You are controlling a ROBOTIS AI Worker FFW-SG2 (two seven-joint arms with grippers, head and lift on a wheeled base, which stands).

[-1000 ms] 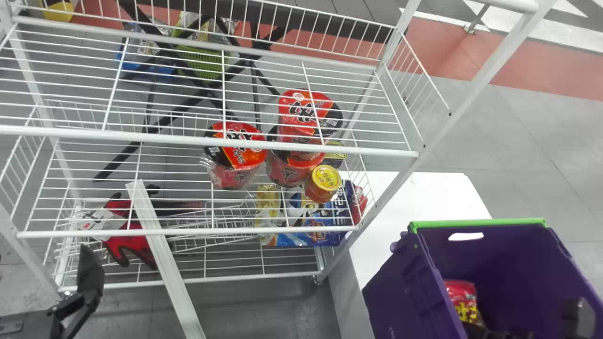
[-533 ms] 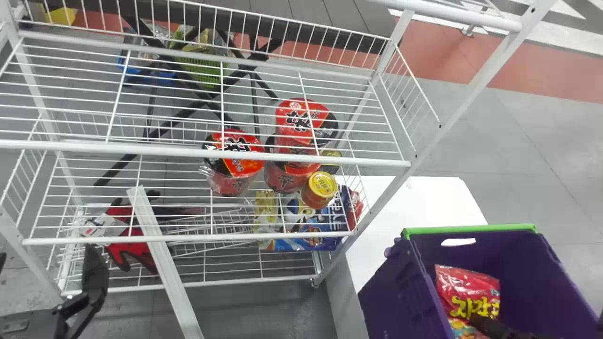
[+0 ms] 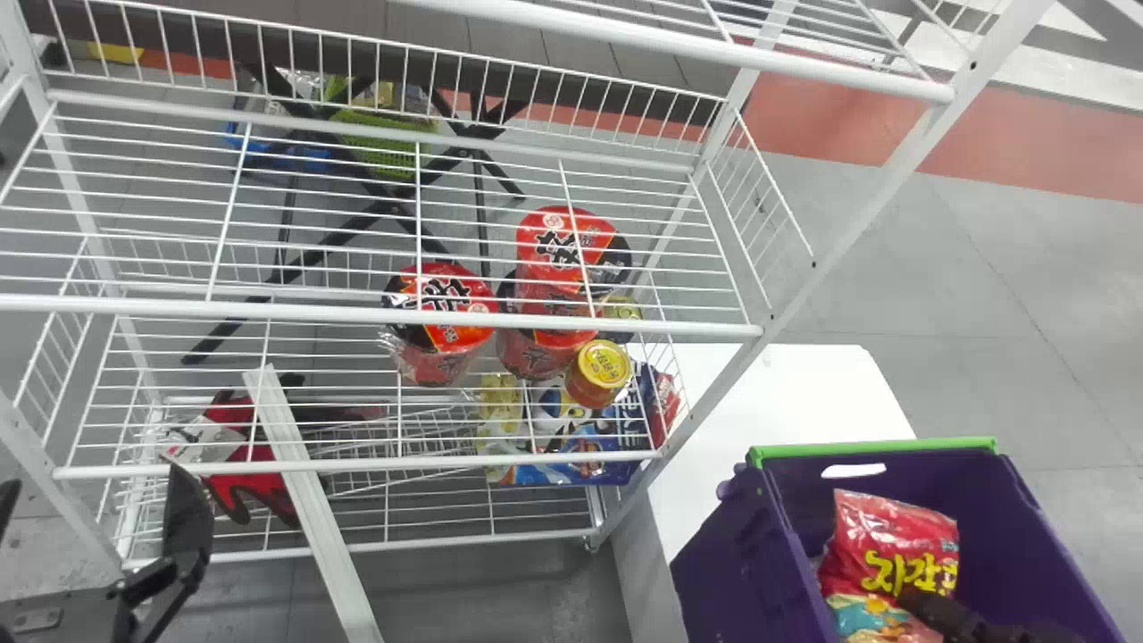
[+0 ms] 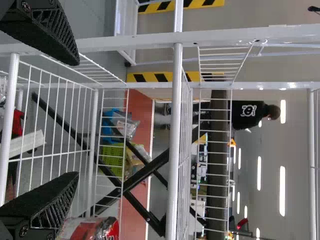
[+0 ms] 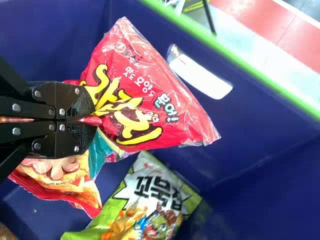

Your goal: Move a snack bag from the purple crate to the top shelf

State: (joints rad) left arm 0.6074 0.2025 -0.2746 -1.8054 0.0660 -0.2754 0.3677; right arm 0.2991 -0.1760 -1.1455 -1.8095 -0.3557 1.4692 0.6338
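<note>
Head view: the purple crate (image 3: 732, 572), rimmed in green, sits at the near right, beside the white surface (image 3: 786, 393). Within its outline is the red snack bag (image 3: 893, 545), marked with large yellow lettering; the right claw (image 3: 911, 600) reaches it from the near side. To the left, the left claw (image 3: 96, 478) hangs at the near left of the white wire rack (image 3: 536, 324). Through the wires show red-and-black tubs (image 3: 442, 308) with bold black characters on their lids, a jar (image 3: 596, 379) whose yellow lid carries small dark print, and a blue bag (image 3: 554, 469) with pale lettering. Farther left lie a red glove (image 3: 237, 491) with a white printed label and a white bar (image 3: 312, 509) slanting across the rack's front.

Left wrist view: the left claw is released, its two ribbed fingers (image 4: 50, 200) well apart with nothing between them. Beyond the rack is a green basket (image 4: 112, 159).

Right wrist view: the right claw is clenched on the middle of the red snack bag, whose large yellow and smaller white characters face the camera. Beneath, in the crate, lies a green-and-white bag (image 5: 155, 192) with heavy black lettering.
</note>
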